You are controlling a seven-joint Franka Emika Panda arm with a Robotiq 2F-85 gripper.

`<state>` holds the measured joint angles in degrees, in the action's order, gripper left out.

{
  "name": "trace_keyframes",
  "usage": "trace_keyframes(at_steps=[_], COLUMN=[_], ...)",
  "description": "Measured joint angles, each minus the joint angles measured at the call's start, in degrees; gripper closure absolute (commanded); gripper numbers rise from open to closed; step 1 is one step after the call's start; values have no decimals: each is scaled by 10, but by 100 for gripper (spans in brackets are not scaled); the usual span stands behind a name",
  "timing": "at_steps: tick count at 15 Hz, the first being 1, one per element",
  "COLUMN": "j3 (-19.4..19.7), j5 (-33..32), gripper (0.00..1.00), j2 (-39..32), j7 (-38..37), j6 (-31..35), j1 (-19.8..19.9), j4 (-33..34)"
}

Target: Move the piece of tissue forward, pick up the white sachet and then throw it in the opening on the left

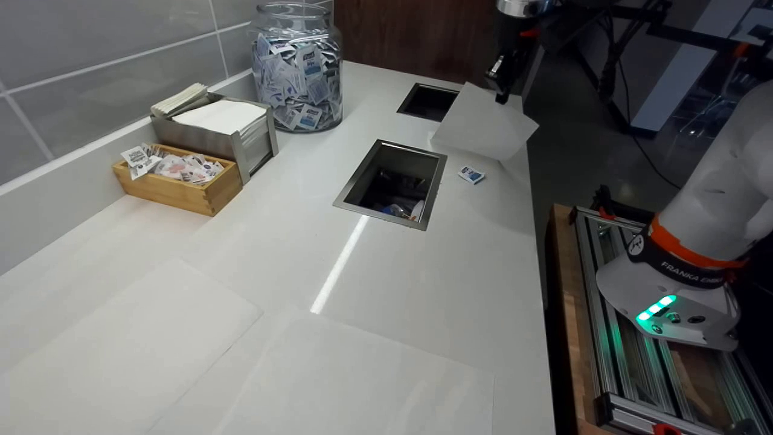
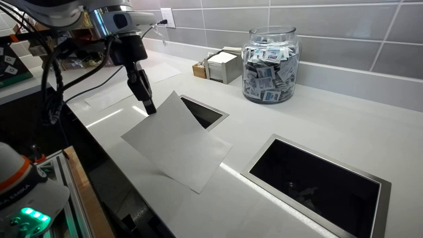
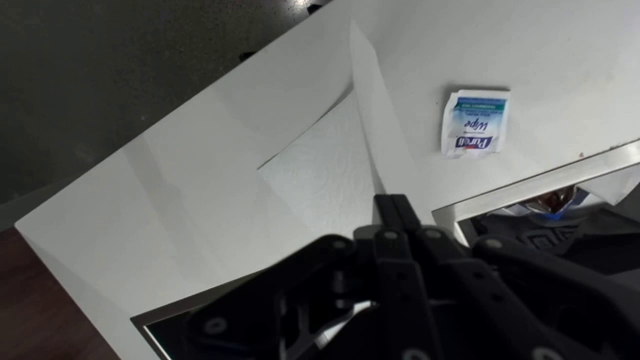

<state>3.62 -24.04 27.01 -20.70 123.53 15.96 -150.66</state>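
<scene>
The tissue is a white square sheet (image 1: 483,124), also in an exterior view (image 2: 180,145) and the wrist view (image 3: 320,175). My gripper (image 1: 502,98) is shut on its edge, as an exterior view (image 2: 151,112) and the wrist view (image 3: 396,197) show. The sheet hangs tilted over the counter; I cannot tell whether its low edge touches. The white and blue sachet (image 1: 471,175) lies flat on the counter beside an opening; in the wrist view it (image 3: 475,123) is right of the fingertips. Two metal-rimmed openings (image 1: 379,219) (image 1: 416,115) are sunk into the counter.
A big glass jar of sachets (image 1: 299,78) stands near the wall. A metal napkin holder (image 1: 205,136) and a wooden box of packets (image 1: 178,187) are beside it. Flat white sheets (image 1: 133,338) lie on the counter. The counter edge drops to the floor on the robot's side.
</scene>
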Motion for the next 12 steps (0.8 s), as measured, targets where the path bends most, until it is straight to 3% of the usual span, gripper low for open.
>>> trace_keyframes(at_steps=[5, 12], j3=[16, 36], j5=[12, 92], gripper=[100, 100], j2=[-11, -42], j7=[-34, -102], j6=[7, 23], j1=[23, 39], j4=[42, 91])
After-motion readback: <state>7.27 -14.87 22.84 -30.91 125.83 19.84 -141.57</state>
